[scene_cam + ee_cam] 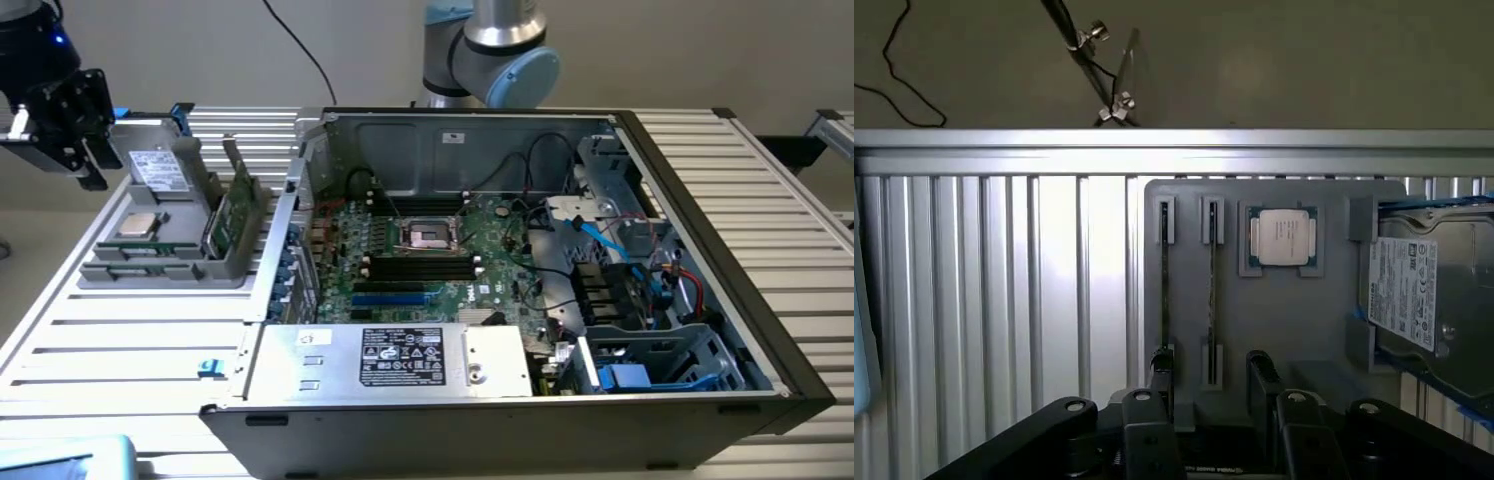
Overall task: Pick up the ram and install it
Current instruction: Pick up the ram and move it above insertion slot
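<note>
Beside the computer case, on the exterior view's left, a grey tray carries the ram. The green stick stands on its long edge in a narrow slot, with its flat faces turned toward the tray's near and far ends. Its long axis runs toward the case's side wall, across the tray's near end. From the wrist view the ram is seen edge-on as one thin dark line.

The case lies open on its side. Inside it are the green motherboard, a silver power supply along the near wall, and black and blue slots in the middle of the board. The tray holds a hard drive at the end farthest from the ram, then a processor chip in a square recess. A second narrow slot lies just beside the ram, on the side away from the chip.

Case and tray both rest on a ribbed aluminium table; behind it is a pale wall.

The gripper hangs above the tray's near end, well apart from the case. Its black fingers are spread wide — one on each side of the ram's line, touching nothing.
</note>
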You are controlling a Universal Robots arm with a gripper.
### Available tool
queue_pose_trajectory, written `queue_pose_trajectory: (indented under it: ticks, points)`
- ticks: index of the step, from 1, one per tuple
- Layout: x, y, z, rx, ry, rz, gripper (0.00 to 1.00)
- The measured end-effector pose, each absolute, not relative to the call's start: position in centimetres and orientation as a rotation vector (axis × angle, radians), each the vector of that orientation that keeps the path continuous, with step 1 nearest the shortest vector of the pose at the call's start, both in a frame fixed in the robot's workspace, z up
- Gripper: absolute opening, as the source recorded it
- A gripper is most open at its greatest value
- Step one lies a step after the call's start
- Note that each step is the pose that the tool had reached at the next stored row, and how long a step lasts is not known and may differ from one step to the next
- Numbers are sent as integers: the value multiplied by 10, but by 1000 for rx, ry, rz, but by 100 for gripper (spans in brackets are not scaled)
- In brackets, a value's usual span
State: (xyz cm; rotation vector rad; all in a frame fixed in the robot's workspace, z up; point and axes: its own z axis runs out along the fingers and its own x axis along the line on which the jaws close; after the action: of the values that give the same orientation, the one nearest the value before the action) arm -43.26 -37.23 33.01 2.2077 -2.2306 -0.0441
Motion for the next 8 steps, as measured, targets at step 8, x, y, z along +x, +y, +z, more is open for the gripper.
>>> queue_pose_trajectory:
  ticks: [8]
  points:
    - [-430,-375,314,2208,-2231,-44,43]
